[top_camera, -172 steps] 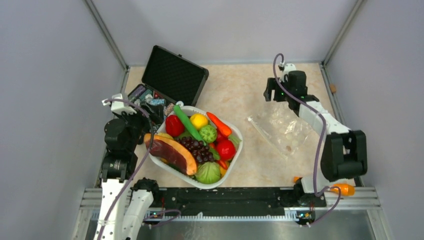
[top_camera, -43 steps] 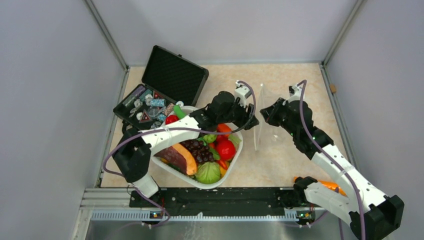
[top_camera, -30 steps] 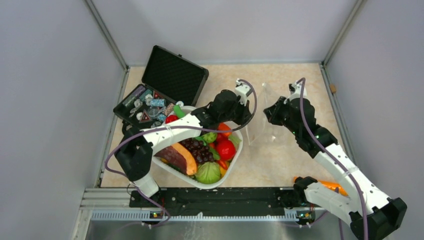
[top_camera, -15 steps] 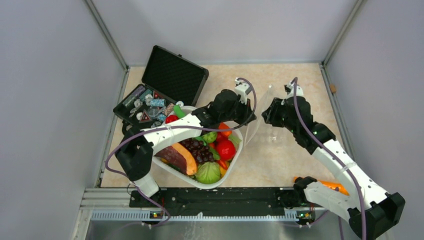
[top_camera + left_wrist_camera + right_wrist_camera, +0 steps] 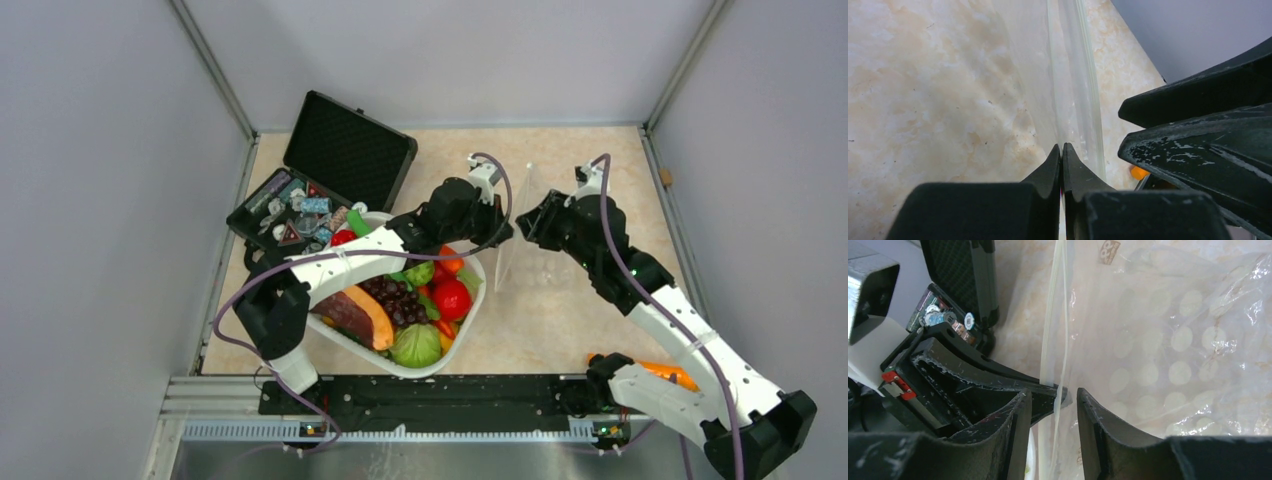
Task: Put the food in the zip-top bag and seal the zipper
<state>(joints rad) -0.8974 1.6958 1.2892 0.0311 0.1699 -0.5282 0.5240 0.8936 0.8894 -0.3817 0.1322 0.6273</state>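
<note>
One zip-top bag: clear, crinkly, pale dots printed on it, held upright over counter between two grippers, just right of one white basket. Zipper: thin clear strip along bag's edge. Left gripper: jaws pinched tight on bag edge. Right gripper: jaws apart, zipper edge running between them. In basket: two red tomato pieces, one long green pod. One black case, lid up.

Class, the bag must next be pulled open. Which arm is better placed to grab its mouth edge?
Right. The right tool is open with the bag's zipper strip between its fingers, so it probably need only close. The left tool is shut on the bag.
</note>
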